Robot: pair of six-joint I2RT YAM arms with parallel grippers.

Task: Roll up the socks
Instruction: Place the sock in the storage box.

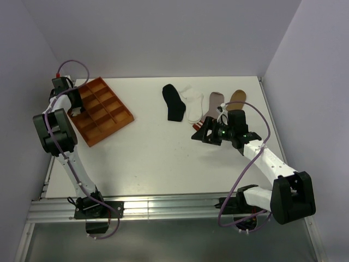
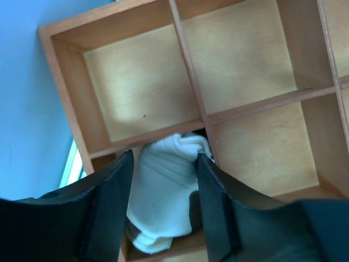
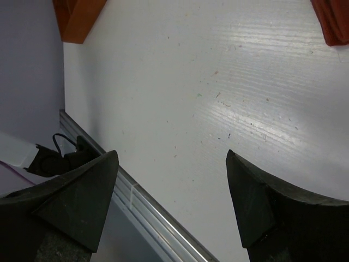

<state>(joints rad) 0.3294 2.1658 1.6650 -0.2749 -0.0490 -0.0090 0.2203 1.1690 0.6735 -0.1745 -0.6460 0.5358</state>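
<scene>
Orange wood makes up the tray (image 1: 112,132) at the left of the desk (image 1: 158,164), and one pale rolled sock (image 2: 163,191) lies in one of its boxes, the box next to a corner box along the tray's outer wall. So one sock looks done. The left end effector (image 2: 163,158) hangs right over it with its two fingers part way apart and the sock between them. I cannot tell if they are squeezing the sock or only sitting beside it. Four more socks lie flat in a row at the far side of the desk, not yet rolled: a black sock (image 1: 173,103), a white sock (image 1: 193,106), a grey sock (image 1: 212,102) and a tan sock (image 1: 238,97). I think most of the job is left. The right end effector (image 3: 172,158) hovers near them, wide open and holding nothing, with bare desk under it. From above, the left arm hides part of the rolled sock, and the right arm covers the near ends of the grey and tan socks. The fingers cut off part of the roll, so I cannot say how tight it is. A red cuff (image 3: 330,19) peeks in at one corner of the right wrist view.
</scene>
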